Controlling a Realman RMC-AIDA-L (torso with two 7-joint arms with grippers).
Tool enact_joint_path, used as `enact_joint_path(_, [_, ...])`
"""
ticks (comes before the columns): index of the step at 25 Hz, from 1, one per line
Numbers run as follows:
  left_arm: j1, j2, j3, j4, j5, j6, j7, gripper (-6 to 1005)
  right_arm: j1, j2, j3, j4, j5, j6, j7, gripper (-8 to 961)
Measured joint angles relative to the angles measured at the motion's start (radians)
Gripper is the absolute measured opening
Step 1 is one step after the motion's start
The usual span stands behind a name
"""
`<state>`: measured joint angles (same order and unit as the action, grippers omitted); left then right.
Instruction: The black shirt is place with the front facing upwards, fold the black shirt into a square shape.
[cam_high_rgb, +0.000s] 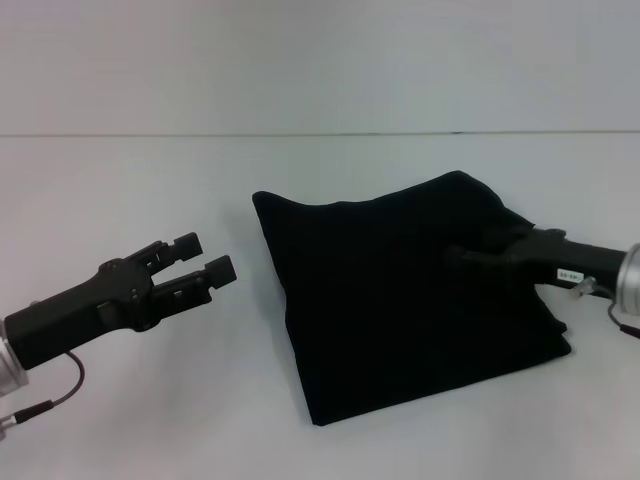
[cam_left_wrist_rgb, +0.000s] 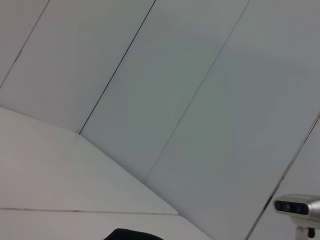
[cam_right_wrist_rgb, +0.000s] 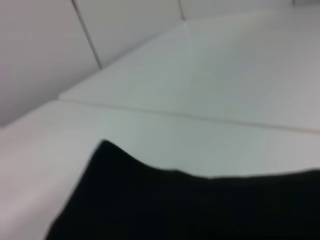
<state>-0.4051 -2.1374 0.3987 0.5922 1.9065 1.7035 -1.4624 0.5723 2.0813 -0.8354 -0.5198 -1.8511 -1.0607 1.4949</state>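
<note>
Lying on the white table (cam_high_rgb: 130, 200), the black shirt (cam_high_rgb: 400, 290) is already folded into a rough four-sided bundle, its plain dark cloth showing no lettering or label from the head view. One corner points toward the table's far edge, another toward the near edge, so the bundle sits slightly skewed rather than square to the table.

The right gripper (cam_high_rgb: 462, 254) reaches in over the shirt's right side, its dark body lying against the equally dark cloth (black on black, so the fingers cannot be made out, and I cannot tell whether they are parted or pinching fabric). The right wrist view shows the shirt (cam_right_wrist_rgb: 190, 210) close below the camera, one corner jutting out onto the pale tabletop (cam_right_wrist_rgb: 225, 100).

The left gripper (cam_high_rgb: 208, 262) hovers to the left of the shirt, apart from it, over bare table. Its two fingers (cam_high_rgb: 222, 268) are spread with a clear gap between them and grasp nothing. The left wrist view looks mostly at panelled wall (cam_left_wrist_rgb: 175, 90), with only a sliver of the shirt (cam_left_wrist_rgb: 131, 234) at the edge of the picture.
</note>
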Motion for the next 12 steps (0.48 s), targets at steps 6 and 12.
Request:
enact_joint_path(6, [-0.009,0.001,0.000,0.000,0.000,-0.007,-0.022,924,-0.082,0.001,0.074,-0.019,0.056,-0.166,-0.153,793])
enact_joint_path(12, [-0.017,0.000,0.006,-0.003,0.000,-0.035,-0.052,923,-0.123,0.004,0.082,0.042,0.051,-0.152,-0.238,793])
